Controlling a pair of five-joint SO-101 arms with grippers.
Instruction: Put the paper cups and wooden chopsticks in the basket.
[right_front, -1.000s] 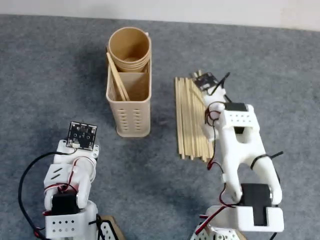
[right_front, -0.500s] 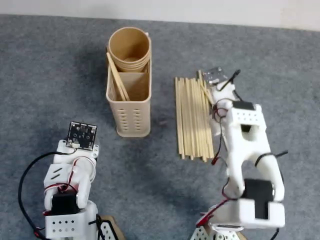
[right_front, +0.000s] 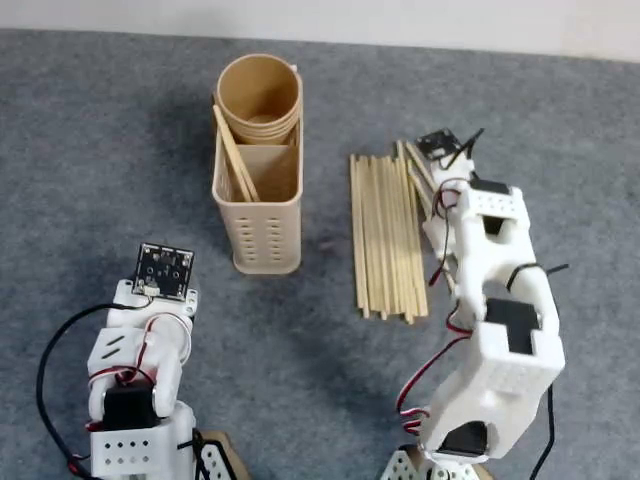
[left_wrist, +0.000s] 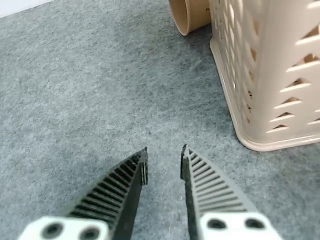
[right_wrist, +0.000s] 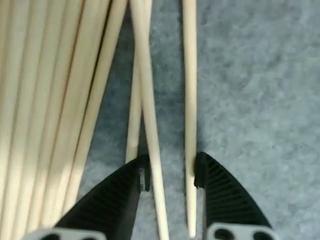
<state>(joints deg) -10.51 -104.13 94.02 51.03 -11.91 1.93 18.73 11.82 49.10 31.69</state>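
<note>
Straddling two chopsticks (right_wrist: 189, 75) — right gripper (right_wrist: 172, 160), jaws parted, arm outstretched.

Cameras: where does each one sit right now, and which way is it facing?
High view: fixed overhead, looking down; shows left arm, right arm, basket, paper cups, chopsticks.
Left wrist view: on the left arm, looking past the open left gripper at carpet beside the basket.
Right wrist view: on the right arm, looking down past the open right gripper straddling loose chopsticks.
Shared: basket in high and left wrist; chopsticks in high and right wrist.
</note>
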